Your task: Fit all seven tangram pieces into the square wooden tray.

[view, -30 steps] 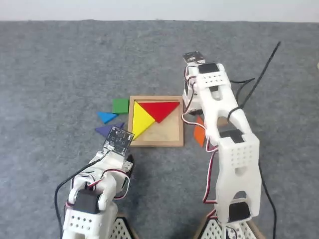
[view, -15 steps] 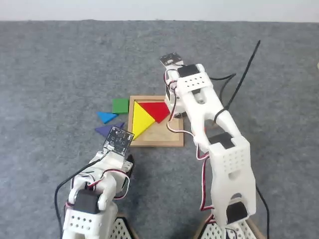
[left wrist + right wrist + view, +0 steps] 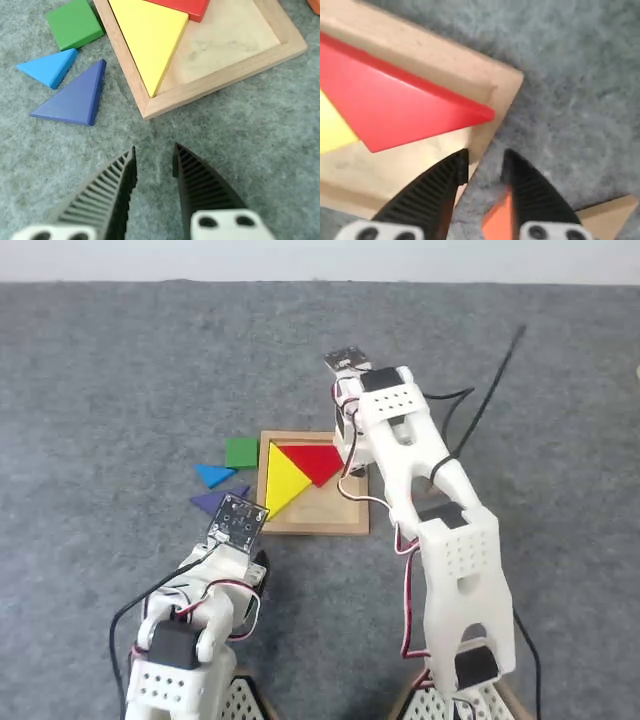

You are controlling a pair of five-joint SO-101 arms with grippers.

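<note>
Square wooden tray (image 3: 315, 526): lies on grey carpet (image 3: 120, 390) ahead of both arms. It holds a yellow triangle (image 3: 281, 482) and a red triangle (image 3: 316, 460), which touch each other.
Loose pieces, just beside the tray's left rim: green square (image 3: 241, 452), light blue triangle (image 3: 212, 475), dark blue triangle (image 3: 213, 502).
Orange piece (image 3: 497, 222): on the carpet off the tray's right side.
Left gripper (image 3: 154, 160): over bare carpet near the tray's corner, jaws slightly parted and empty.
Right gripper (image 3: 485, 157): at the tray's far right corner, jaws slightly parted and empty.

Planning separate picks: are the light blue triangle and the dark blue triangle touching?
Apart. The left wrist view shows a strip of grey carpet between the light blue triangle and the dark blue triangle.
</note>
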